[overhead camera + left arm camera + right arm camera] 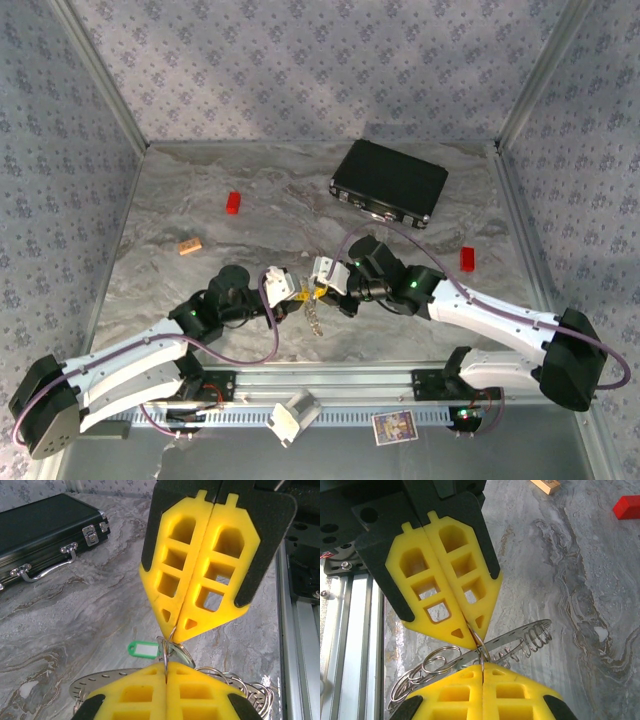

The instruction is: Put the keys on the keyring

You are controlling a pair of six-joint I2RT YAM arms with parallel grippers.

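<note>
Left pincer (pixel 166 666) and right pincer (pixel 482 666) meet tip to tip over the table (pixel 560 580), both clenched on the keyring (pixel 515 641) between them, its strip lying crosswise; the green key (pixel 142 650) perhaps hangs from it.

The marbled table (pixel 290 215) is carrying a black case (pixel 390 182) at the back, a left red block (pixel 233 203), a right red block (pixel 467 259), and a tan block (pixel 190 246).

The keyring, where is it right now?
In the top view, the keyring is near the front middle of the table, pinched between the left pincer and the right pincer, whose shut tips meet on it.
</note>
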